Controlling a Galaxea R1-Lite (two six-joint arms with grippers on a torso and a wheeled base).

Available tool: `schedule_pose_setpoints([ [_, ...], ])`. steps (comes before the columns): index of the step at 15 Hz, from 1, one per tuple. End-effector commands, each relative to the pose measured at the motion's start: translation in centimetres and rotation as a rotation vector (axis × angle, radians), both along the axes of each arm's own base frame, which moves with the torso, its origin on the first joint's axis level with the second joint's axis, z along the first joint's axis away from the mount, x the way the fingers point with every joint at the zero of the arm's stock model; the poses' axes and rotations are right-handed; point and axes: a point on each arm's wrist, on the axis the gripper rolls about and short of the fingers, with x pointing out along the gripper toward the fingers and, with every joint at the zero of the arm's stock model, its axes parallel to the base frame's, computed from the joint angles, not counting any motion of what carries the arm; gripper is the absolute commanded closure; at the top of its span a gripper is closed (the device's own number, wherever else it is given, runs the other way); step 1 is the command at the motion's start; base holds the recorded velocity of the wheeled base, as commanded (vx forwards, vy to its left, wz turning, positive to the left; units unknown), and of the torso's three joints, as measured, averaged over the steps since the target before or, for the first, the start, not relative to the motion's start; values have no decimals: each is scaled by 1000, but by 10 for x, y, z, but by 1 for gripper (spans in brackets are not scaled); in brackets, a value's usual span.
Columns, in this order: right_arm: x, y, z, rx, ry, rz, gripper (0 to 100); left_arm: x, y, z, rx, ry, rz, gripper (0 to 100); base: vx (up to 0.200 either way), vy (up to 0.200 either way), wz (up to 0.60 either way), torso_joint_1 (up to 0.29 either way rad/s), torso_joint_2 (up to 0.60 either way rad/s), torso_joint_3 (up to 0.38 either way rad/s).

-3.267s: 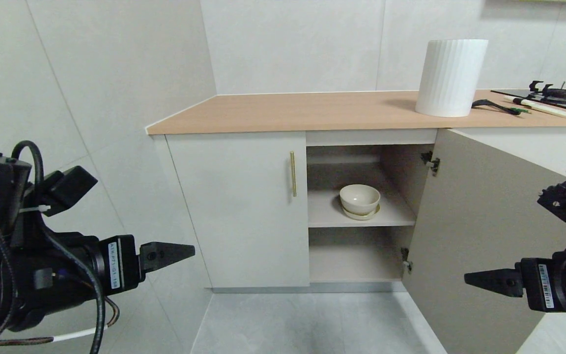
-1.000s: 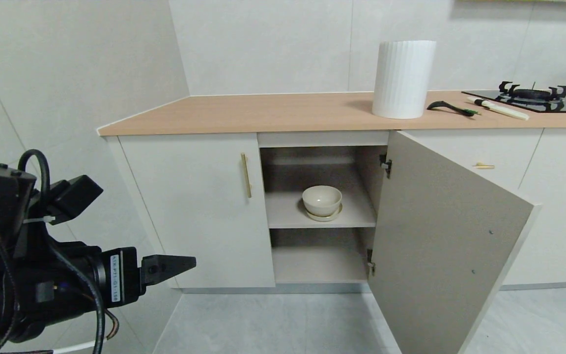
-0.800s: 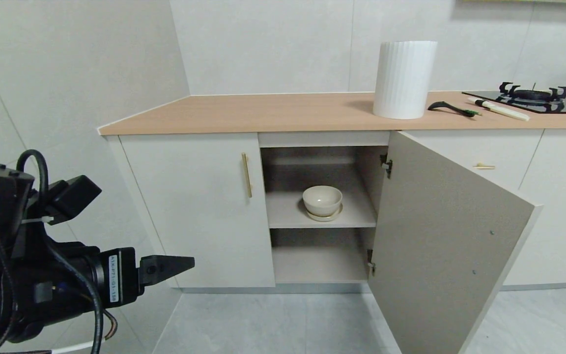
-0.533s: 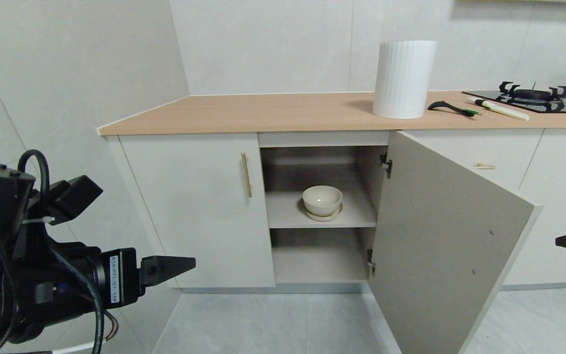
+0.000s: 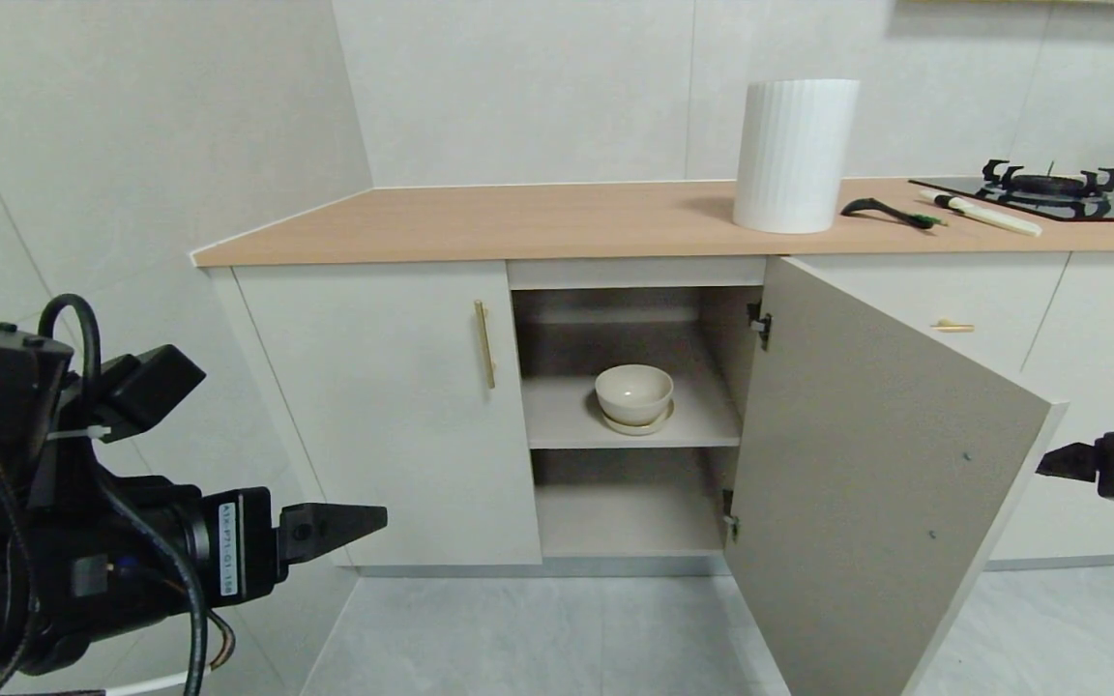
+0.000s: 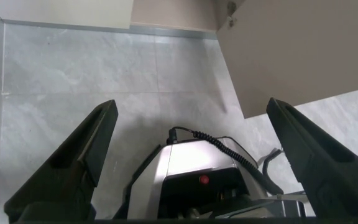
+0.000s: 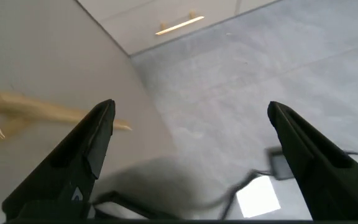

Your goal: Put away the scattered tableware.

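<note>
**Cream ceramic bowl (image 5: 633, 392) parked in the open cabinet**

The bowl sits on a matching round saucer (image 5: 638, 425) on the cabinet's middle shelf (image 5: 567, 418), around the centre of the frame. The grey cabinet door (image 5: 866, 464) is swung open just right of it. The left gripper (image 5: 368, 522) is at lower left with its fingers (image 6: 79, 155) spread wide. The right gripper (image 5: 1060, 462) is at the right edge, just beside the door's free edge, fingers (image 7: 82, 146) also spread. A white ribbed cylinder (image 5: 793, 155) stands on the wooden table (image 5: 518, 217) up top.
</note>
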Motion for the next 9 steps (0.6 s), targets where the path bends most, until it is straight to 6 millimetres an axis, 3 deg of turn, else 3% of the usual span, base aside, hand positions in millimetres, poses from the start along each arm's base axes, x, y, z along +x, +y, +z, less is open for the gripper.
schedule_pose_setpoints([
  [1,13,8,-14,32,37,16,0,0,0,0,0,1,-1,0,0,0,0,0,0,0],
  [5,22,28,-29,89,35,46,0,0,-1,0,-17,6,-20,0,0,0,0,0,0,0],
  [9,20,48,-30,126,26,92,0,-1,0,1,-20,5,-21,0,0,0,0,0,0,0],
])
